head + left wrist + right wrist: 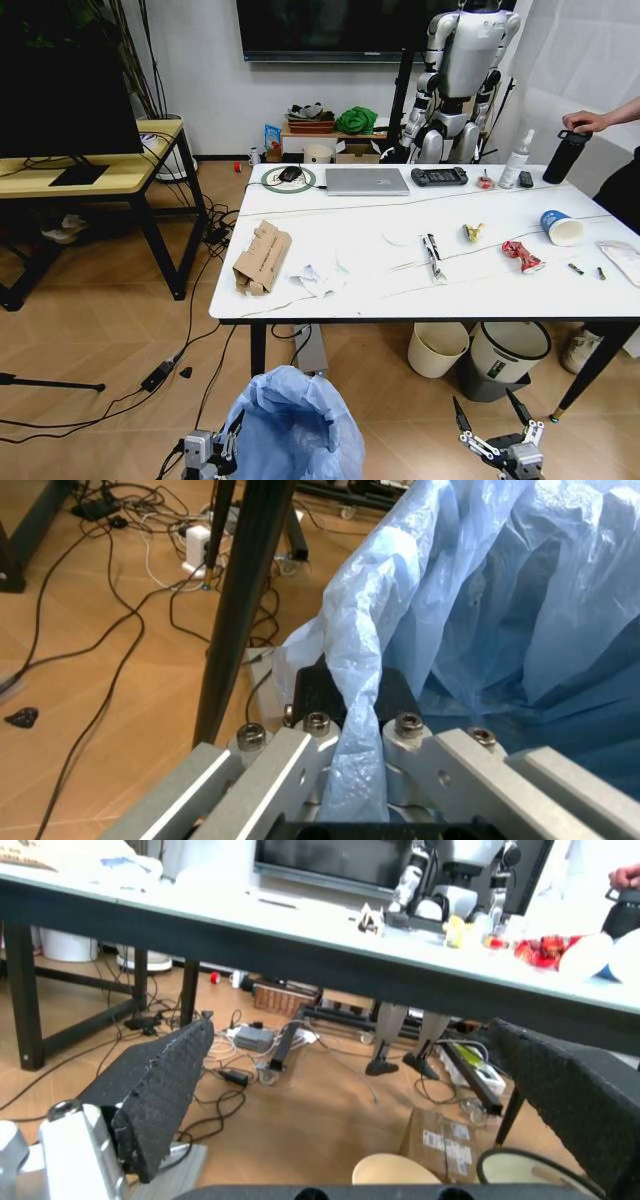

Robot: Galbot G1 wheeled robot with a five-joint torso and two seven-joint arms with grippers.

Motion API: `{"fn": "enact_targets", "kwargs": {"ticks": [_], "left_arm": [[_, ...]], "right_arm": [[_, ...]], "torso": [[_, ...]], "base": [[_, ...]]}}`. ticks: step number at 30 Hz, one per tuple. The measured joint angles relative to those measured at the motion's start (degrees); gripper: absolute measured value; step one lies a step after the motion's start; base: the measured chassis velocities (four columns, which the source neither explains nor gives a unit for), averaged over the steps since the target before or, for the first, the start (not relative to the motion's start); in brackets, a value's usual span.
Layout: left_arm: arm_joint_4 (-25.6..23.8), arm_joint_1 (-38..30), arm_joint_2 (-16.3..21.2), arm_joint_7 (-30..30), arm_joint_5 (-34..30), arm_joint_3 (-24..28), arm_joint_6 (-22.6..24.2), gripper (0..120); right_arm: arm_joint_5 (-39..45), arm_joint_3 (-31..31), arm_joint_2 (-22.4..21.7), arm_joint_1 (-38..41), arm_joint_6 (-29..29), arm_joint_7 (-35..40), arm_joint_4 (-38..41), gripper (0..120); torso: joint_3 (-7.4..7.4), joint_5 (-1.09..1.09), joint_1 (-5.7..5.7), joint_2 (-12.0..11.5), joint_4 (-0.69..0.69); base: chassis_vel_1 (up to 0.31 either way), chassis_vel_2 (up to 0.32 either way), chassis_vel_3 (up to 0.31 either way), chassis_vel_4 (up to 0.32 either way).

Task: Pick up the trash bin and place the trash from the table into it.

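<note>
The trash bin (296, 428), lined with a crinkled light-blue bag (490, 607), hangs low in front of the table (360, 295). My left gripper (225, 440) is shut on the bag's rim, and the left wrist view shows the plastic pinched between the gripper's (350, 697) black pads. My right gripper (487, 412) stands open and empty beside the bin, below table height (370, 1087). Trash lies on the marble top: torn cardboard (262, 257), crumpled white paper (317, 280), a yellow wrapper (473, 232), a red wrapper (522, 255), a blue-white cup (562, 227) and a clear packet (622, 260).
A silver laptop (367, 181), black controller (439, 177), spray bottle (517, 160) and black bottle (564, 156) stand along the far edge. A cream bin (437, 348) and a white bin (506, 356) sit under the table. A yellow-wood desk (115, 172) and floor cables (190, 330) lie left.
</note>
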Motion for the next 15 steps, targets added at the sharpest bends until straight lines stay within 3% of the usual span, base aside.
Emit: {"fn": "enact_targets", "kwargs": {"ticks": [15], "left_arm": [[-0.4,0.4,-4.2,-0.9,1.0,-1.9,-0.3,0]], "right_arm": [[0.7,-1.1,0.0,1.1,-0.9,0.0,0.0,100]], "torso": [[2.54,0.00,2.08,4.6,0.00]], "base": [[0.000,0.000,0.000,0.000]]}}
